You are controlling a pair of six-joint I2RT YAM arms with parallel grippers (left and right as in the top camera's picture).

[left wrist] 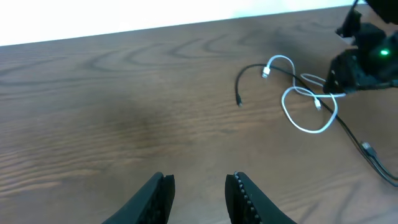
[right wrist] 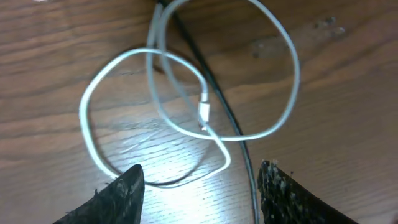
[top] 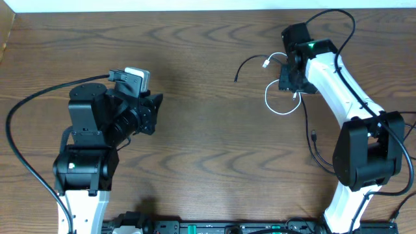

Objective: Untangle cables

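Holds the right gripper (right wrist: 200,167) spread wide just over the white cable (right wrist: 204,112), looped across a black cable (right wrist: 214,87) at right, seemingly to lift one strand, and parks the empty left gripper (left wrist: 200,177), only partly open, well clear.

And there was the bench (top: 195,149) filling nearly the whole overhead view, a dark brown top with long wavy wood grain running side to side, mostly matte but catching a soft pale sheen in the close view from the right wrist. Along its far edge ran a bright pale strip (top: 162,5), whitish and featureless, too washed out to tell wall from floor, and a tan sliver (top: 4,32) showed past the upper left corner of that view. The light was even and diffuse, with soft-edged shadows on the wood.
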